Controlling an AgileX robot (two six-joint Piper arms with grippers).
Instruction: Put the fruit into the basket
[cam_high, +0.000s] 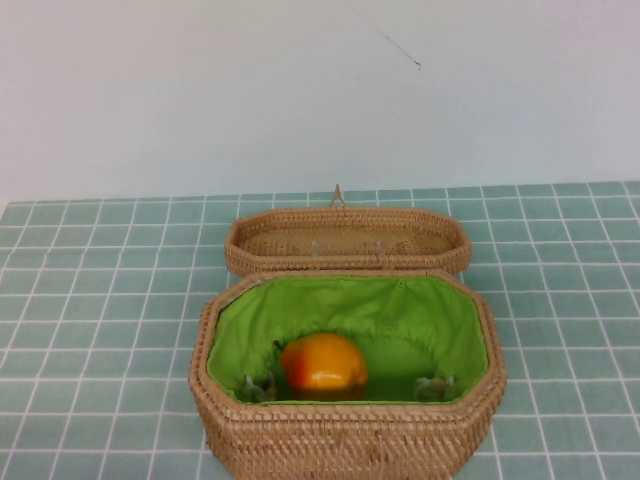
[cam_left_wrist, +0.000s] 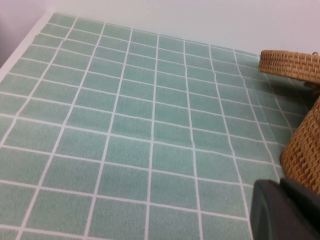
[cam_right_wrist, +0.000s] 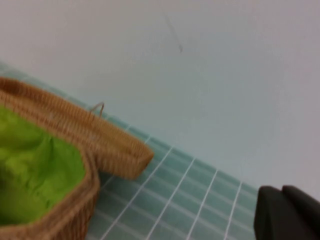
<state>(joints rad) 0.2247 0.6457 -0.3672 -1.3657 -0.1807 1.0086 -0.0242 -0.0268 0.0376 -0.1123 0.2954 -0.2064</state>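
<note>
Fruit (cam_high: 323, 366) sits on the green lining inside the basket (cam_high: 345, 440), toward its near wall, lid (cam_high: 347, 240) flopped open behind it on the tiled tabletop (cam_high: 90, 300), so we judge the placement done with nothing left but idling. Neither arm shows in the high view; we only catch a dark corner of the left gripper (cam_left_wrist: 285, 212) just beside the basket's outer wall and of the right gripper (cam_right_wrist: 287, 215) off past the lid end. Whether either set of fingers is open or closed we cannot tell.
</note>
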